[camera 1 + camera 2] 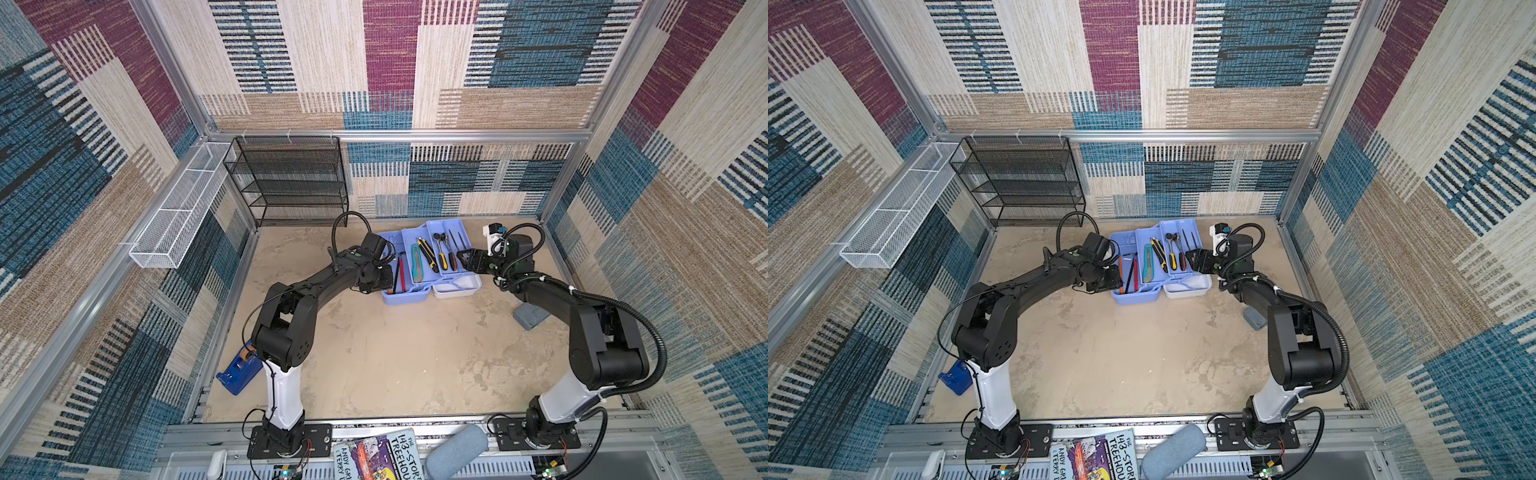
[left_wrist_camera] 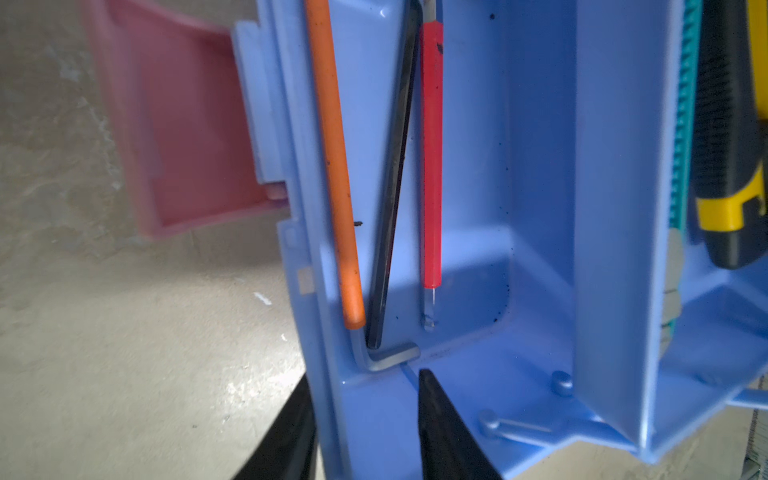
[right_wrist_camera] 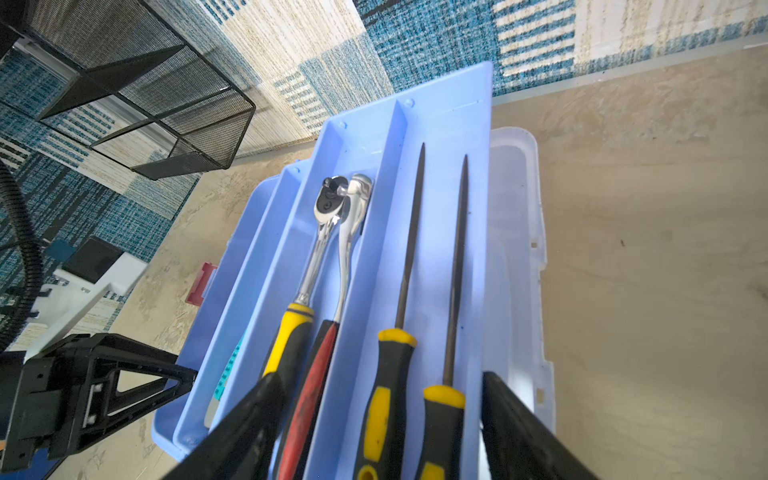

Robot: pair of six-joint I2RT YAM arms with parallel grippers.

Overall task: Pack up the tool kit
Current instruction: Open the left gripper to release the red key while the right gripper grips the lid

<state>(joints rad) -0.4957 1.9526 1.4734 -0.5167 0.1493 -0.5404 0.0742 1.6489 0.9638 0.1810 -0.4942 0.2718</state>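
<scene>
Beige tabletop (image 1: pixel 395 353) carries the open tool kit (image 1: pixel 405 297) at its back middle, trays (image 1: pixel 409 239) fanned; left gripper (image 2: pixel 365 378) straddles the base wall (image 2: pixel 320 332), jaws apart; right gripper (image 3: pixel 381 376) gapes around the top tray (image 3: pixel 440 124); steady that wall, then fold the trays inward slowly and level

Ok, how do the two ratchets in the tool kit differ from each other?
The yellow-handled ratchet has a yellow-and-black grip; the red-handled ratchet has a red-and-black one. The yellow-handled ratchet's head shows a dark face, the red-handled ratchet's plain chrome. Both lie side by side in one tray compartment, heads the same way.
</scene>
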